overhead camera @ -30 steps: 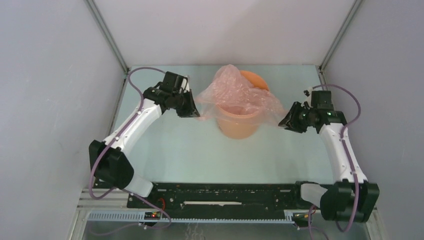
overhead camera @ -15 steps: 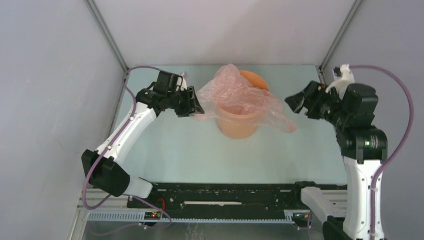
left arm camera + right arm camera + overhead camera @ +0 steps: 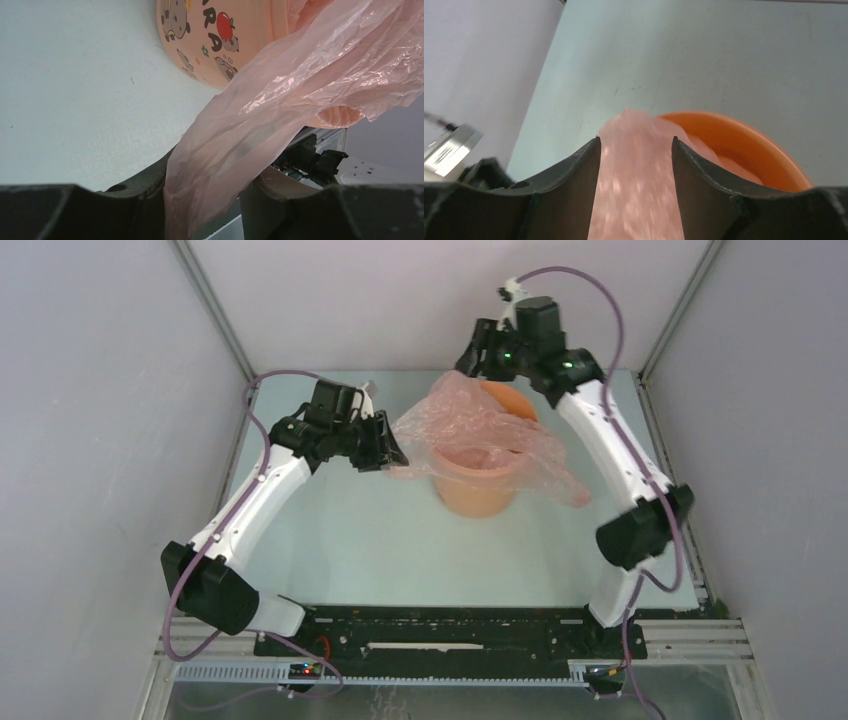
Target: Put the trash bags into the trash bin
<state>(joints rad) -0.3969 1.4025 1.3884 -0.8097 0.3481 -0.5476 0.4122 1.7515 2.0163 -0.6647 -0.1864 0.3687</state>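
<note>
The trash bag is draped over the trash bin, near the far edge of the counter. Film is pinched in the left gripper; the right gripper is held open. If the film's yanked, the bin could probably be tipped leftward. Room's left nearside, little behind.

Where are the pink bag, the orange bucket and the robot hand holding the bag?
pink bag (image 3: 470,420): top view, crumpled middle.
orange bucket (image 3: 478,498): top view, front wall.
left gripper (image 3: 393,456): top view, fingertips on the bag's edge.
</note>
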